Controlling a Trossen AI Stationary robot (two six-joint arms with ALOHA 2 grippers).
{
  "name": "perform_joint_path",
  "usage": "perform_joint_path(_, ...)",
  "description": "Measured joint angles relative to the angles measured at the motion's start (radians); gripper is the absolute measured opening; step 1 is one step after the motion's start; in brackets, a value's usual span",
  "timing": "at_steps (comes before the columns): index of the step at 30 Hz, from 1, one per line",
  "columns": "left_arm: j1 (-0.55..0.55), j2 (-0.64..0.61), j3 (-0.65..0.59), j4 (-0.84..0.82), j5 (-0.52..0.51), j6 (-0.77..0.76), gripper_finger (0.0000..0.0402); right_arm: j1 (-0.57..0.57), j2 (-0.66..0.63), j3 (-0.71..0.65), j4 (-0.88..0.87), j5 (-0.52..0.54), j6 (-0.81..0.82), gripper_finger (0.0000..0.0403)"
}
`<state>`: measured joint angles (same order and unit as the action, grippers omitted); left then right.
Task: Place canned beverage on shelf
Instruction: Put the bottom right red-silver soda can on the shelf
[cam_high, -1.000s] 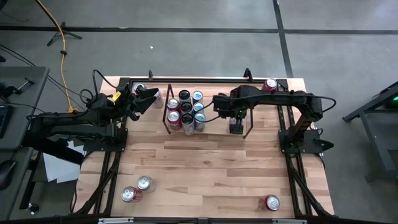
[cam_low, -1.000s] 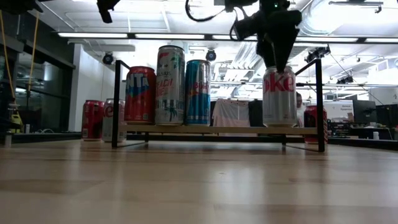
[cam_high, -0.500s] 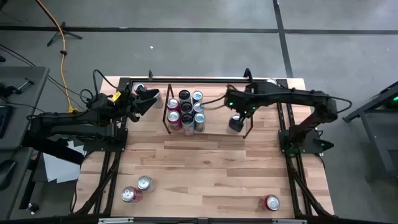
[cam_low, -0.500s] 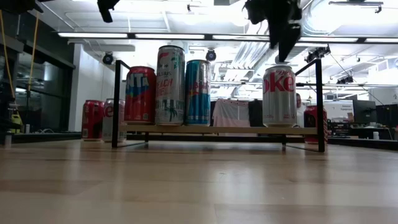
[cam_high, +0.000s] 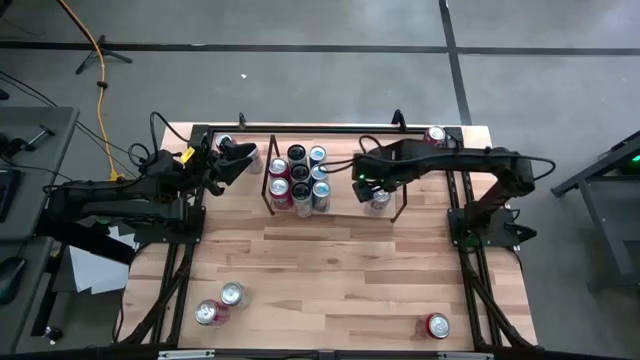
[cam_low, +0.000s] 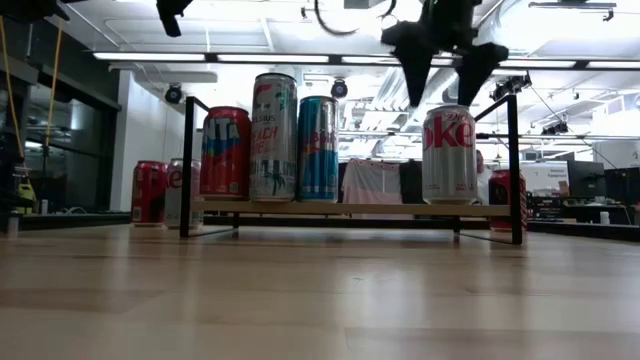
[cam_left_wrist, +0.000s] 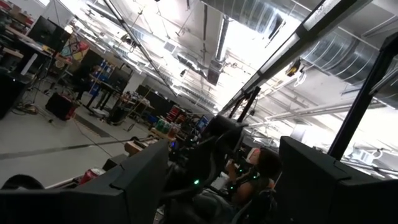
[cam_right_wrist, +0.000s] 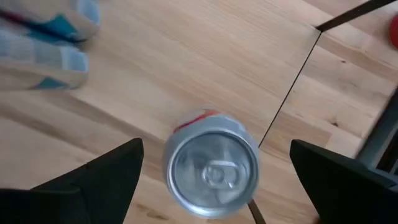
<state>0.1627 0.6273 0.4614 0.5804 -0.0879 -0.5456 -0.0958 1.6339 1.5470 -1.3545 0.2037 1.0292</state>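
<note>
While the left gripper (cam_high: 240, 153) waited at the upper left of the high view, jaws parted and empty, eight cans (cam_low: 273, 140) stood left on the shelf (cam_low: 350, 209). Right of them, the silver can (cam_low: 449, 155) stood upright, the right gripper (cam_low: 444, 68) above it, jaws wide.

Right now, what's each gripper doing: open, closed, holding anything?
Left gripper: open, holding nothing, beside the shelf.
Right gripper: open, holding nothing, above the silver can standing on the shelf.
</note>
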Motion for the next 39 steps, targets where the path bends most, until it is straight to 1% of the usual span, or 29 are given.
perform_joint_path(12, 0.0, 0.0, 0.0, -0.016, 0.004, 0.006, 0.0262, 0.03, 0.068, 0.0, -0.051, -0.002, 0.122, 0.0391)
perform_joint_path(19, 0.0, 0.001, 0.0, -0.016, 0.005, 0.016, 0.0262, 0.031, 0.083, 0.0, -0.016, -0.038, 0.135, 0.0391)
perform_joint_path(25, 0.0, 0.001, 0.0, -0.016, 0.005, 0.018, 0.0262, 0.031, 0.083, 0.0, -0.017, -0.045, 0.143, 0.0388)
perform_joint_path(28, 0.0, 0.001, 0.0, -0.016, 0.005, 0.019, 0.0262, 0.03, 0.083, 0.0, -0.019, -0.055, 0.145, 0.0372)
perform_joint_path(32, 0.0, 0.001, 0.0, -0.018, 0.005, 0.024, 0.0262, 0.031, 0.083, -0.003, -0.024, -0.054, 0.153, 0.034)
perform_joint_path(39, 0.0, 0.001, 0.0, -0.032, 0.006, 0.024, 0.0262, 0.033, 0.076, -0.056, 0.002, -0.058, 0.151, 0.029)
